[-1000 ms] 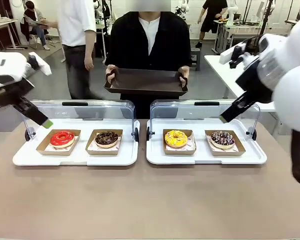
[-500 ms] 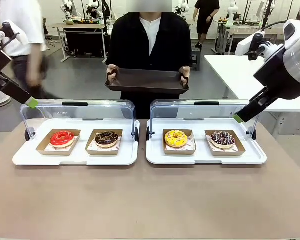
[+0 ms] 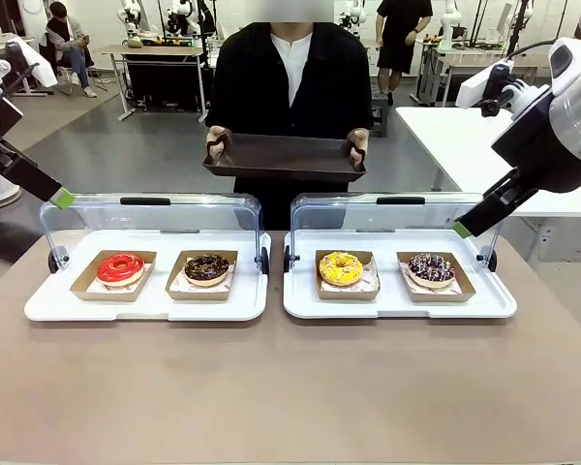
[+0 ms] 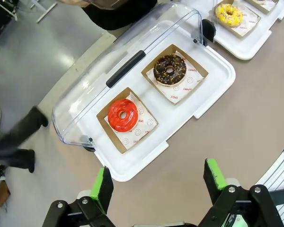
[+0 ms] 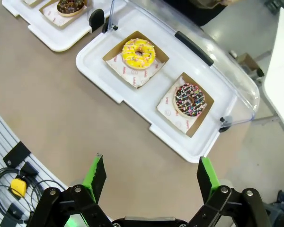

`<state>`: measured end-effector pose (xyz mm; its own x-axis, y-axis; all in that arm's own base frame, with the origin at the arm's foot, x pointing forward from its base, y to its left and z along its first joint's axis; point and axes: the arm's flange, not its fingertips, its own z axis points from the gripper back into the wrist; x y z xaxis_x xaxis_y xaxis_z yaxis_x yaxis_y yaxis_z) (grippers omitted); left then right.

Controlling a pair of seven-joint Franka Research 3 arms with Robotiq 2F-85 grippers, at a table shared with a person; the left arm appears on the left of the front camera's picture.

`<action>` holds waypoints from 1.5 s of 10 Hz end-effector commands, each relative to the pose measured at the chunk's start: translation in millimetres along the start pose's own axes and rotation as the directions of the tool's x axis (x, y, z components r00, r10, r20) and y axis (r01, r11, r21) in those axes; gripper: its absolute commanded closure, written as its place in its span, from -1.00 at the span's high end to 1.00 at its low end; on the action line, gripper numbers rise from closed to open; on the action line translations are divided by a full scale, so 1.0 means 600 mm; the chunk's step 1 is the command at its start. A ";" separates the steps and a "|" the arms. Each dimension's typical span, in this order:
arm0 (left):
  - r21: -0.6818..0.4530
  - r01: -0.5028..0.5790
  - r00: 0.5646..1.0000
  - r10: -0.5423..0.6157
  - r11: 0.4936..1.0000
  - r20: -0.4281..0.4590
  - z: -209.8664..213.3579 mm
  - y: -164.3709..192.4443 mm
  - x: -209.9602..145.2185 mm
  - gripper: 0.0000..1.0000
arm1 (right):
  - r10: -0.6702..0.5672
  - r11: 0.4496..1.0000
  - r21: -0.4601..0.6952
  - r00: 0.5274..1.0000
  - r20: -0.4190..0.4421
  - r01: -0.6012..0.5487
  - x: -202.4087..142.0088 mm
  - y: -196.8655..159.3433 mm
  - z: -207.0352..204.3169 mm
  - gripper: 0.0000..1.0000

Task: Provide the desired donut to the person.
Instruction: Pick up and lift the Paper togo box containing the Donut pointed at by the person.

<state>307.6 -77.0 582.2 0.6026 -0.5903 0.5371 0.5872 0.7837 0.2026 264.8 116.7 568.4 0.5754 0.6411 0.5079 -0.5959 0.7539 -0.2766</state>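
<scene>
Front camera looks from the robot's side across the table [image 3: 290, 387] at the person [image 3: 289, 87]. Both wrist cameras hang high, gazing down: left over the red donut [image 4: 122, 115], right over the yellow donut [image 5: 138, 53], which the left also catches.

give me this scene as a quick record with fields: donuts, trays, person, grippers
left white tray: red-glazed donut, chocolate donut, each in a cardboard holder
right white tray: yellow donut, sprinkled chocolate donut
lids: left lid and right lid both raised
person: at the far side, both hands on a dark brown tray that looks empty
left gripper: open, raised, holding nothing
right gripper: open, raised, holding nothing
handover: not yet done
</scene>
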 end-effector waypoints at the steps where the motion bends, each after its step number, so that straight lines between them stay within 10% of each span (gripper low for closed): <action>1: -0.121 -0.033 0.999 0.032 0.992 -0.003 0.006 0.028 0.007 1.00 | -0.001 0.987 0.159 0.998 0.065 -0.010 -0.005 -0.022 0.001 1.00; 5: -0.547 -0.046 0.996 0.079 0.836 0.037 0.054 0.139 0.017 1.00 | -0.154 0.823 0.568 0.960 0.233 -0.006 -0.039 -0.143 0.055 1.00; 10: -0.643 -0.005 0.989 0.100 0.766 0.111 0.103 0.228 -0.001 1.00 | -0.101 0.767 0.621 0.925 0.367 -0.163 0.009 -0.210 0.186 1.00; 15: -0.731 0.147 0.958 0.089 0.666 0.274 0.142 0.290 -0.043 1.00 | -0.053 0.619 0.708 0.881 0.470 -0.340 -0.026 -0.286 0.134 1.00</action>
<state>345.2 82.8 669.9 0.5107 -0.4479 0.7339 0.8555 0.3493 -0.3821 305.7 -25.7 675.9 0.3007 0.4535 0.8390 -0.9514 0.2039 0.2307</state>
